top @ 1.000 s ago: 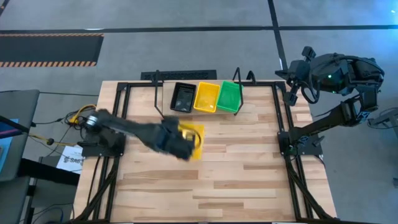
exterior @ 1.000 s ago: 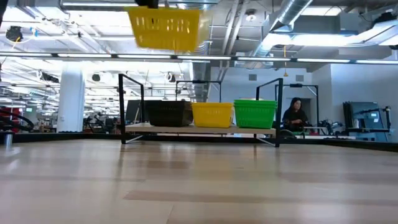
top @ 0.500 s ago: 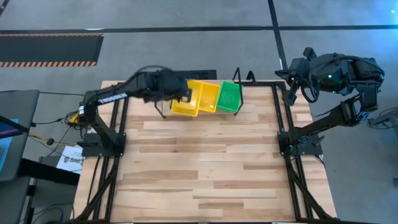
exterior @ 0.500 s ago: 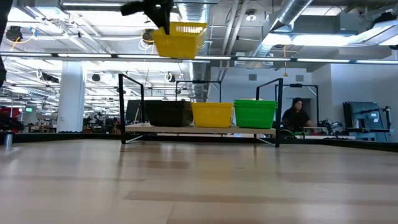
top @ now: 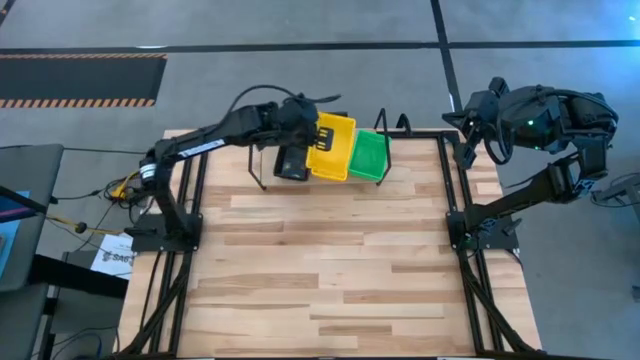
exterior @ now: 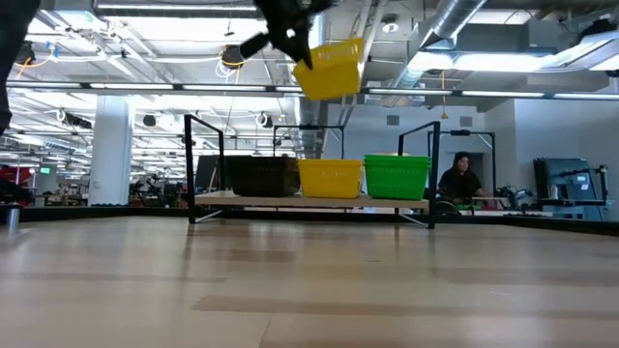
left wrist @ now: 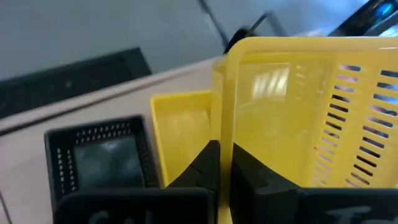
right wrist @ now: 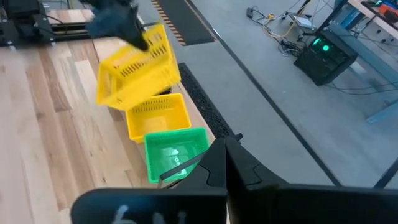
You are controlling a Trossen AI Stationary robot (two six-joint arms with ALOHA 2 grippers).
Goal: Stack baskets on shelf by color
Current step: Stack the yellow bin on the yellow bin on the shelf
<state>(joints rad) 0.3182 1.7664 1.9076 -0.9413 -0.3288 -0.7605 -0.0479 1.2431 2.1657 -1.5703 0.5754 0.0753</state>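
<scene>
A: The left gripper (left wrist: 219,163) is clamped shut on the rim of the carried yellow basket (top: 331,146). Where is that basket against the shelf (exterior: 309,200)?

B: High above it, tilted, over the yellow basket on the shelf (exterior: 330,178). A second ago it hung well short of the shelf, then swung across, so stacking yellow on yellow looks near.

A: And the neighbours?

B: The black basket (exterior: 261,176) and green basket (exterior: 397,176) flank it. The right gripper (right wrist: 219,159) waits closed, off the table's far corner.

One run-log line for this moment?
left pincer: shut on yellow basket | above shelf's yellow basket | right pincer: shut, parked
</scene>
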